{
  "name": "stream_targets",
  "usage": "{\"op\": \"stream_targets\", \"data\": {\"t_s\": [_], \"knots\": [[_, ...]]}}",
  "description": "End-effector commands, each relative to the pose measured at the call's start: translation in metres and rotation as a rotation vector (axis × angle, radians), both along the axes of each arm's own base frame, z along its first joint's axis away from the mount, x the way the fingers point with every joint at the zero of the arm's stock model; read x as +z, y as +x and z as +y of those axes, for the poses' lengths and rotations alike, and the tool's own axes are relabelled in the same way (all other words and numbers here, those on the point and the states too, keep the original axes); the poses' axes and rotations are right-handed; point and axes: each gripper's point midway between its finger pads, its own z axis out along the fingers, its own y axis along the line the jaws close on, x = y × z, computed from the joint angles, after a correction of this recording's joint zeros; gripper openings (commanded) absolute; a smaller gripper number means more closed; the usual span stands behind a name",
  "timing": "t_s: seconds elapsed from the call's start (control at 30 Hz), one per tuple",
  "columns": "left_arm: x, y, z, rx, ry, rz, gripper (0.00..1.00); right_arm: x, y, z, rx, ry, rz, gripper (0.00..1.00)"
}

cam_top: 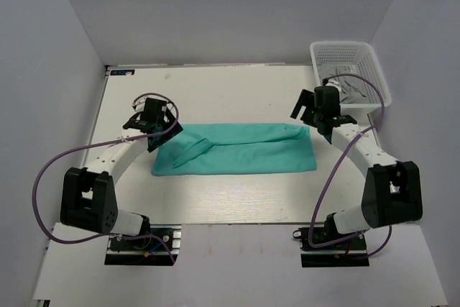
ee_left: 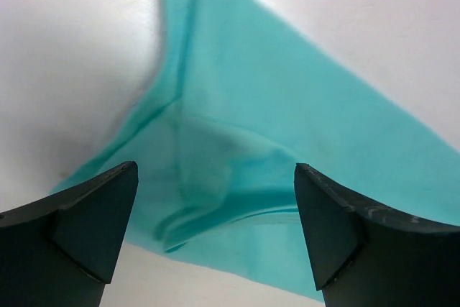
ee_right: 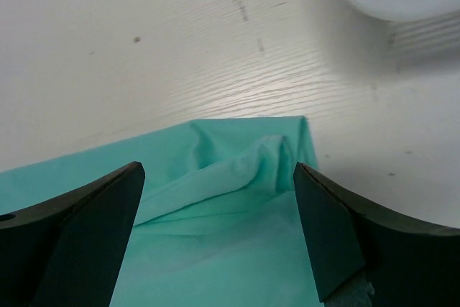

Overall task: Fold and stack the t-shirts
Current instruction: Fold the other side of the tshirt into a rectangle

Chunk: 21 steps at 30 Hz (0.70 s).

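A teal-green t-shirt (cam_top: 237, 149) lies folded into a long strip across the middle of the table. My left gripper (cam_top: 154, 131) hovers open over its left end; in the left wrist view the cloth (ee_left: 237, 156) lies between the spread fingers (ee_left: 93, 221), bunched in soft folds, nothing gripped. My right gripper (cam_top: 316, 121) hovers open over the strip's right end; in the right wrist view the shirt's far corner and a raised wrinkle (ee_right: 251, 170) show between the spread fingers (ee_right: 338, 235).
A white mesh basket (cam_top: 350, 52) stands at the table's back right, with something grey inside; its rim shows in the right wrist view (ee_right: 388, 5). The white table (cam_top: 230, 91) ends at grey walls on the left, back and right.
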Motion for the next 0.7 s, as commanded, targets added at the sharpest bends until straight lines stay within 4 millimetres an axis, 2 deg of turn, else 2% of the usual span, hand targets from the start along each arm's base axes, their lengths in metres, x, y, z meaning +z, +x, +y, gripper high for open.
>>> {"op": "stream_targets", "data": {"t_s": [0.0, 0.03, 0.07, 0.1, 0.13, 0.17, 0.2, 0.23, 0.27, 0.37, 0.5, 0.57, 0.6, 0.67], "knots": [[0.035, 0.034, -0.031, -0.137, -0.101, -0.145, 1.00, 0.001, 0.013, 0.044, 0.203, 0.081, -0.014, 0.90], [0.040, 0.044, -0.041, -0.172, -0.131, -0.175, 1.00, -0.001, 0.018, 0.050, 0.221, 0.088, -0.005, 0.90], [0.039, 0.043, -0.063, -0.261, -0.208, -0.163, 1.00, -0.004, 0.018, 0.063, 0.266, 0.120, 0.000, 0.90], [0.027, 0.044, -0.072, -0.300, -0.233, -0.134, 1.00, -0.007, 0.018, 0.070, 0.290, 0.135, 0.012, 0.90], [0.023, 0.044, -0.082, -0.330, -0.256, -0.125, 1.00, -0.021, 0.021, 0.074, 0.297, 0.140, 0.042, 0.90], [0.022, 0.046, -0.095, -0.374, -0.291, -0.135, 1.00, -0.024, 0.022, 0.078, 0.303, 0.142, 0.045, 0.90], [0.019, 0.047, -0.098, -0.391, -0.298, -0.124, 1.00, -0.028, 0.022, 0.079, 0.296, 0.148, 0.057, 0.90], [0.006, 0.044, -0.108, -0.415, -0.311, -0.090, 1.00, -0.042, 0.020, 0.078, 0.293, 0.144, 0.089, 0.90], [0.000, 0.041, -0.114, -0.431, -0.311, -0.072, 1.00, -0.045, 0.020, 0.079, 0.286, 0.147, 0.093, 0.90], [-0.005, 0.039, -0.136, -0.513, -0.343, -0.067, 1.00, -0.064, 0.014, 0.071, 0.237, 0.141, 0.140, 0.90], [-0.019, 0.007, -0.165, -0.636, -0.392, -0.004, 1.00, -0.076, 0.002, 0.064, 0.201, 0.135, 0.188, 0.90], [-0.027, -0.012, -0.168, -0.655, -0.396, 0.042, 1.00, -0.075, 0.003, 0.047, 0.109, 0.077, 0.188, 0.90], [-0.023, -0.021, -0.168, -0.662, -0.383, 0.047, 1.00, -0.079, -0.003, 0.032, 0.036, 0.027, 0.214, 0.90], [-0.026, -0.034, -0.164, -0.658, -0.354, 0.062, 1.00, -0.077, -0.012, 0.020, -0.013, -0.004, 0.215, 0.90]]}}
